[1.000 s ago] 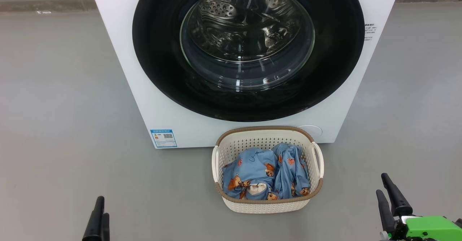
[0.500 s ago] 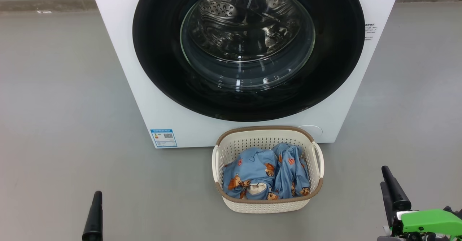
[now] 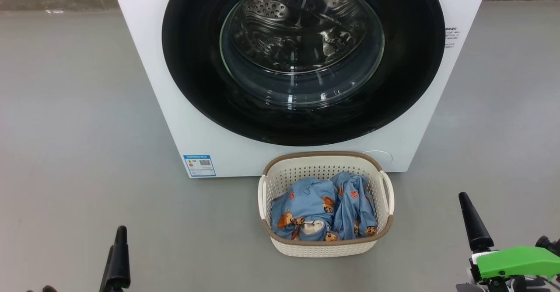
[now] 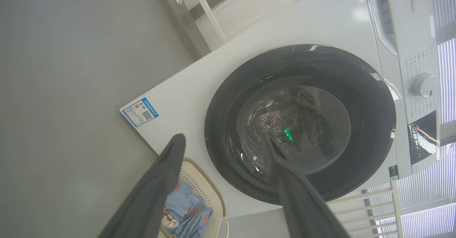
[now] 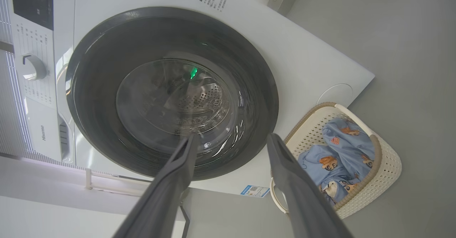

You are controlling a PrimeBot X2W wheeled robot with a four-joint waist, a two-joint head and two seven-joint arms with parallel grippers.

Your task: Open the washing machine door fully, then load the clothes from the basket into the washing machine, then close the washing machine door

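Door: The washing machine door (image 3: 192, 64) sat shut in the upper centre of the head view, flush with the white front of the washing machine (image 3: 210, 139); no gap showed round its black ring.
Window: Through the glass the steel drum (image 3: 280, 16) looked empty, so loading had not begun.
Basket: The basket (image 3: 323, 248) stood on the grey floor (image 3: 78, 152) at lower centre, just below the door. I could not tell whether its back rim touched the machine. Parked there, it likely kept the carry to the drum short.
Clothes: The clothes (image 3: 306, 204) lay bundled inside the basket, two blue bear-printed pieces side by side, below the brown rim.
Left fingers: The left fingers (image 4: 156, 181) were released and spread wide, grasping nothing. They sat in the lower left corner of the head view, well apart from the basket.
Right fingers: The right fingers (image 5: 171, 181) were likewise released and empty, in the lower right corner, with a green housing (image 3: 516, 259) behind them.
Aim: Both wrist views looked between their fingers at the door, which suggested the arms were held back and low to keep the door in sight.
Step in hand: Opening the door came first; nothing of the task appeared done.
Caution: The glossy ring offered little to hook, and no handle was plain to see, so the hold on the edge would need care.
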